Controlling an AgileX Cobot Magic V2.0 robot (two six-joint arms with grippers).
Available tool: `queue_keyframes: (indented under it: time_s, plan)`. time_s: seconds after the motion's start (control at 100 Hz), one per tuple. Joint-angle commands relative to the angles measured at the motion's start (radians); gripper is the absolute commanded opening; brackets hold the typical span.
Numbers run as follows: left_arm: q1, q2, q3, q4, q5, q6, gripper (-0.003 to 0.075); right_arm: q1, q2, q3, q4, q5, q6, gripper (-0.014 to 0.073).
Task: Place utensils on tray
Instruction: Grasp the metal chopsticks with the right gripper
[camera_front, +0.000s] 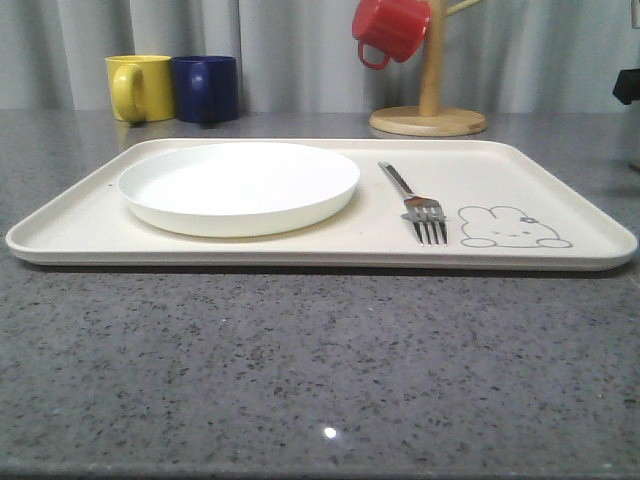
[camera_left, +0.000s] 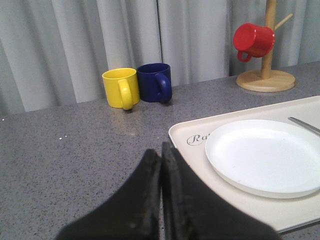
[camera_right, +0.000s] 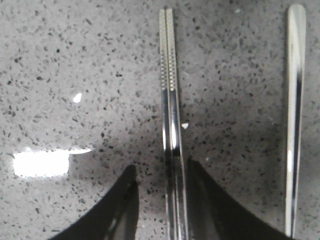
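The chopsticks (camera_right: 169, 100) lie together on the grey counter (camera_right: 75, 50), running between the right gripper's (camera_right: 161, 187) spread fingers, which sit close on either side. A spoon handle (camera_right: 295, 100) lies beside them. The fork (camera_front: 415, 205) and plate (camera_front: 238, 185) rest on the tray (camera_front: 560, 180); the left gripper (camera_left: 161, 160) is closed, empty.

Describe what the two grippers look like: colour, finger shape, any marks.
The left gripper has matte black fingers, broad at the base and tapering to narrow tips, with scuffed inner edges. The right gripper has black fingers with curved outlines. No cables or markings are visible.
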Motion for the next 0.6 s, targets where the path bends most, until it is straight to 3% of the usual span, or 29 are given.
queue_keyframes:
  time_s: [0.0,0.48,0.59]
  plan:
    - [-0.004,0.009,-0.026,-0.005,-0.081,-0.011,-0.0018,-0.009,-0.04,-0.026,-0.014,-0.033,-0.012,0.0262]
    - [-0.004,0.009,-0.026,-0.005,-0.081,-0.011,-0.0018,-0.009,0.012,-0.026,-0.019,-0.014,-0.012,0.0255]
    - [-0.004,0.009,-0.026,-0.005,-0.081,-0.011,-0.0018,-0.009,0.012,-0.026,-0.019,-0.013,-0.012,0.0156]
